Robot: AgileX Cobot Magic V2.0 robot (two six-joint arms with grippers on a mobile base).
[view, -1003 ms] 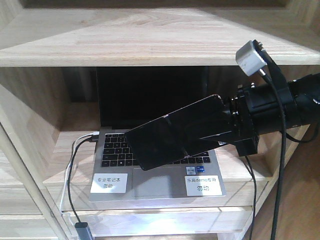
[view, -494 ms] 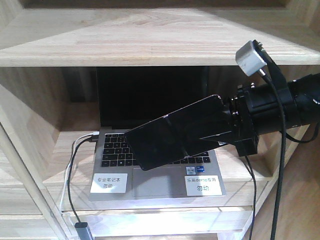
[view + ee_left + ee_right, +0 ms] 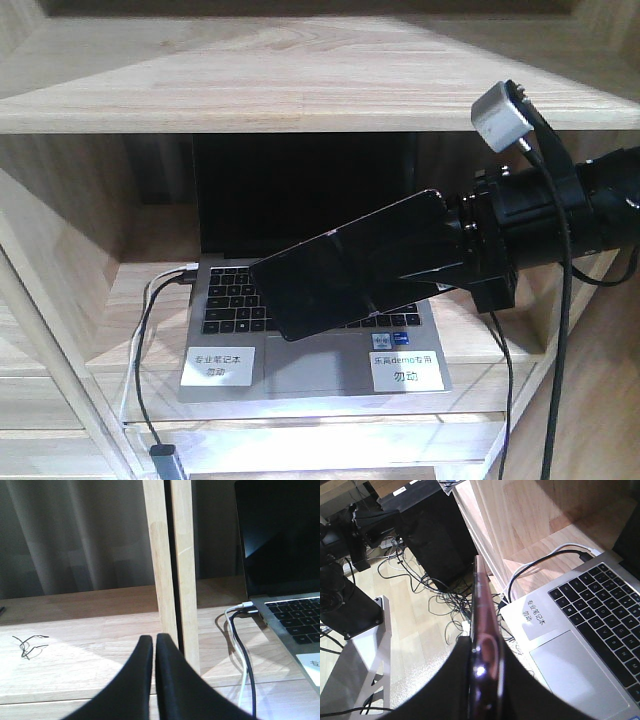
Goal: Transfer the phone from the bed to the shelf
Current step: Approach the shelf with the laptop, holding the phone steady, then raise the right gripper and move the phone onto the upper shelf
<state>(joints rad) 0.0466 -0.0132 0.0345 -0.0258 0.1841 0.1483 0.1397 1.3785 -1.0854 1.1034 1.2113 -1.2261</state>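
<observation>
The long flat glossy black phone hangs tilted in front of the light natural-wood shelf, its free end lower and to the left. It hangs over the keyboard of an open grey laptop with 2 white labels that sits on the middle board. The right arm's jaws are clamped on the phone's upper end; the right wrist view shows the phone edge-on between them. The left arm's jaws are pressed together, holding nothing, above a pale plank just before 2 upright wooden slats. A white and a black cable are plugged into the laptop's side.
</observation>
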